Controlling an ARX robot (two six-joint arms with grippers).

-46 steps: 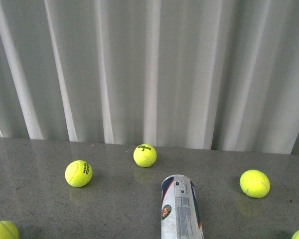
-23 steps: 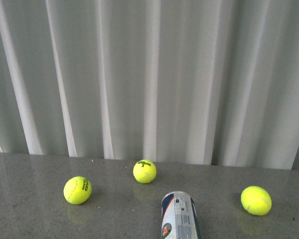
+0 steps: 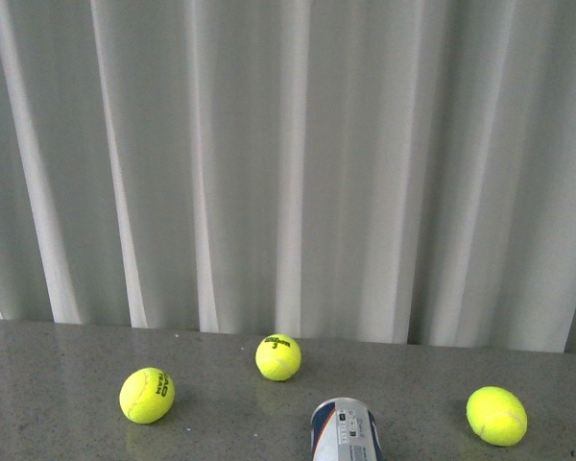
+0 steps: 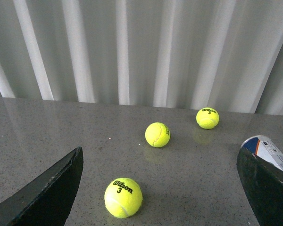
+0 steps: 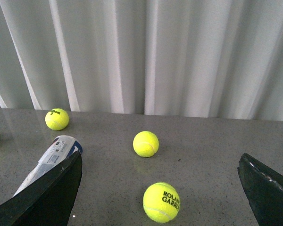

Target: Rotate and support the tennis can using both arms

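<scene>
Tennis can lies on its side at the bottom edge of the front frame, just right of centre. Only its far end shows; the rest is cut off. It sits on the grey worktop and nothing touches it.

Left claw is spread wide and empty, and the can's end peeks out beside one finger. Right claw is also spread wide and empty, with the can partly hidden behind one finger. Neither arm shows in the front frame.

In the front frame: left ball lower left, middle ball lower centre beyond the can, right ball lower right. All are apart from the can. White curtain fills the upper frame.

My read: approach step, no contact yet, rotation not begun. Next I need both claws brought in on the can from either side, closing gently so it doesn't roll off. I also have to steer clear of the Wilson ball and the Roland Garros ball, which sit near the claws.
</scene>
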